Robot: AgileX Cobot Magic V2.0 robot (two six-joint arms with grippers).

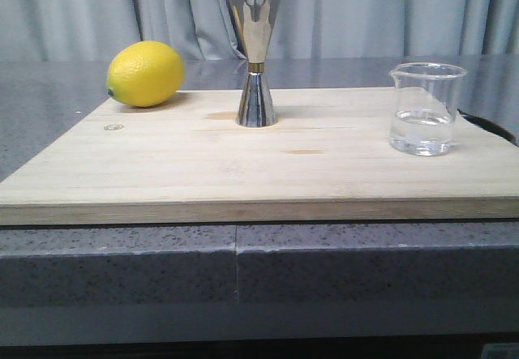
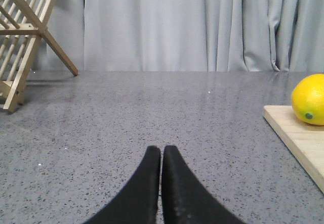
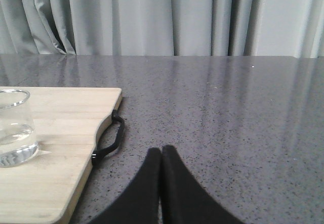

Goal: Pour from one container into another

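A pale wooden cutting board [image 1: 243, 160] lies across a grey speckled counter [image 1: 122, 250] before a backdrop of grey curtains [image 1: 365, 10], carrying three objects in a loose row. At centre, toward the board's far edge, a shiny steel jigger [image 1: 255, 59] stands upright, its two cones meeting at a narrow gold-toned waist. To the right, well apart from it, a small clear glass beaker [image 1: 425, 108] stands upright near the board's right side, holding a shallow pool of clear liquid in its lower part. At the far left corner a yellow lemon [image 1: 145, 73] rests on its side at the board's edge. Neither arm appears in the front view. The left wrist view shows the left gripper [image 2: 161, 153] with its two black fingers pressed together, holding nothing, above bare counter; the lemon and a corner of the board show at one edge of that view, and a wooden folding rack [image 2: 23, 37] stands on the counter at the other. In the right wrist view the right gripper [image 3: 161, 153] is likewise pressed together and empty, low over the counter beside the board, whose black handle loop [image 3: 110, 138] hangs at the board's side. The beaker sits on the board at the frame's edge, apart from the gripper.
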